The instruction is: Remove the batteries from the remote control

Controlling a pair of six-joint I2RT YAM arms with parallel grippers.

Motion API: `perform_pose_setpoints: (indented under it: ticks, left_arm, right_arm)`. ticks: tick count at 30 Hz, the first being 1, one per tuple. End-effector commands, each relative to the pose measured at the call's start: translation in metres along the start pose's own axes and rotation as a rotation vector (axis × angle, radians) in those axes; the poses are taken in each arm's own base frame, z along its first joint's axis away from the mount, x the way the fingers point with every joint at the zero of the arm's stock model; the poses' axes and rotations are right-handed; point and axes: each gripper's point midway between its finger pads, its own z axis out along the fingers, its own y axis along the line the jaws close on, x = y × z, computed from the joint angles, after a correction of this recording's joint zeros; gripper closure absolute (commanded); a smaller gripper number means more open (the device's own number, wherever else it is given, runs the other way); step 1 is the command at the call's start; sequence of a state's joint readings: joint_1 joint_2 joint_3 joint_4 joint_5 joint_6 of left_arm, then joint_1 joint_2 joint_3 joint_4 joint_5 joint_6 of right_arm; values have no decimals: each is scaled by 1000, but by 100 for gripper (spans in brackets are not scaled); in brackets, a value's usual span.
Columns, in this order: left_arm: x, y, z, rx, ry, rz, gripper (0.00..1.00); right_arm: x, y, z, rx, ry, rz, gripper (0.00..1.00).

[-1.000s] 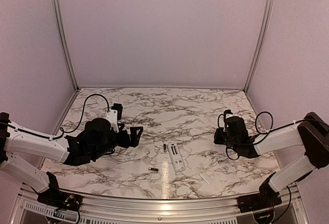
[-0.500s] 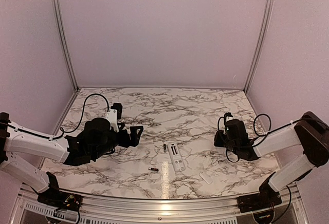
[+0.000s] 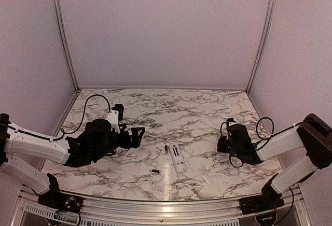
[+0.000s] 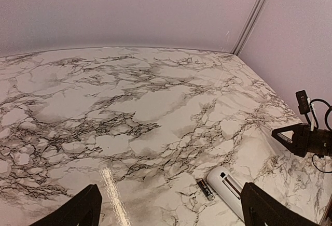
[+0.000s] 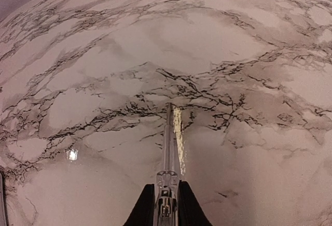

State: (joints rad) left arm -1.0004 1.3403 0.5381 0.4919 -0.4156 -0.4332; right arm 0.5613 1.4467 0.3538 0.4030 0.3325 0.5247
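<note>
The right gripper (image 3: 224, 144) has been withdrawn toward lower right, jaws clamped on a thin grey stick (image 5: 169, 132); the left gripper (image 3: 139, 133) is spread wide. Both batteries (image 3: 166, 148) apparently lie left of the remote control (image 3: 177, 158), centre frame: unloading judged complete

Overall: even, soft and fairly bright; the walls (image 3: 166, 29) carried a pinkish cast.
Source: not in frame.
Glare, top view: narrow bright streak on the table (image 3: 207, 107), near side of the remote (image 3: 177, 158).
Glare, left wrist: one upright streak, low and left of centre.
Glare, right wrist: small hot spot lower left; bright glint along the stick (image 5: 170, 132).
Shadows: faint, soft, no hard edges.
Focus: all three views were sharp.
Distortion: right wrist view bulged, table curving away at the edges.
</note>
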Motion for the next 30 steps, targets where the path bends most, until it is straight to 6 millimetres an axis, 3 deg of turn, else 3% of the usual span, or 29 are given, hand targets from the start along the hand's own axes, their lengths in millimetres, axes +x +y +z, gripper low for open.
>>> perform_pose_setpoints:
  ticks: [1, 17, 30]
  left_arm:
    - [-6, 0, -4, 15, -20, -2, 2]
    - [-7, 0, -5, 17, -22, 0, 2]
    - [-7, 1, -5, 11, -27, 4, 2]
  right_arm:
    - [1, -1, 2, 1, 14, 9, 85]
    - [12, 1, 8, -9, 60, -4, 80]
    - [-9, 15, 4, -36, 45, -24, 80]
